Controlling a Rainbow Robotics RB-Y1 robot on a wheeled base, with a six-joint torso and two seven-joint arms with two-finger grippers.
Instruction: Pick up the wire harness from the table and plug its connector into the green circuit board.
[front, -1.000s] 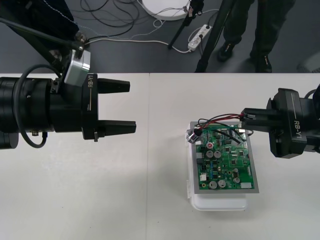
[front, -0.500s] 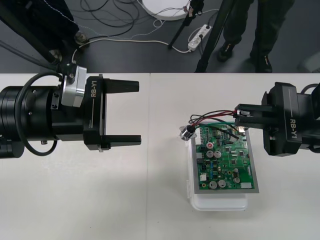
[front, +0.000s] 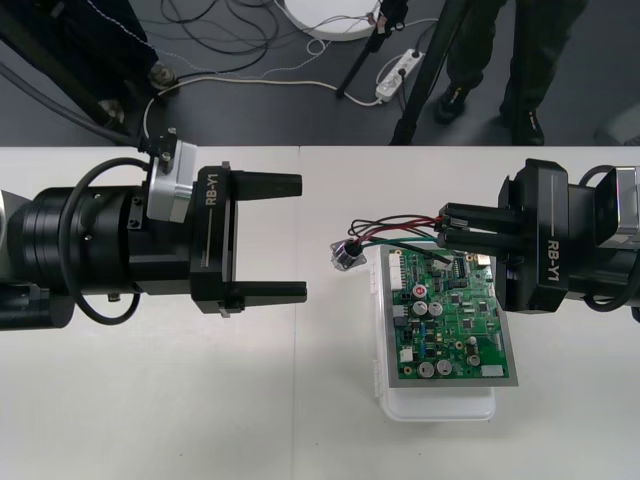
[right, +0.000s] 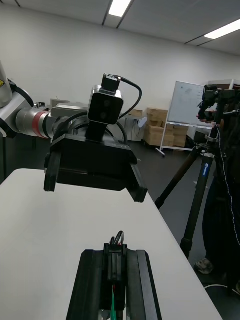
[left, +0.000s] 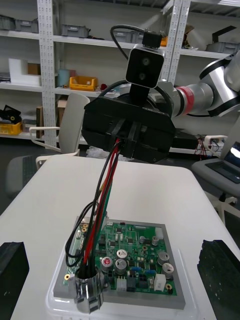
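The green circuit board sits on its white base right of the table's middle. My right gripper hovers over the board's far edge, shut on the plug end of the wire harness. The red, black and green wires run left to the metal socket, which hangs just off the board's far left corner. In the right wrist view the black plug sits between that arm's fingers. My left gripper stands open, left of the socket. In the left wrist view its fingers flank the board, with the socket in front.
Dark floor with cables, a power strip and tripod legs lies beyond the table's far edge. The pale table stretches in front of and between the arms.
My right gripper has moved left with the harness, carrying the socket off the board's corner. My left gripper has come right, toward the socket, with its fingers spread.
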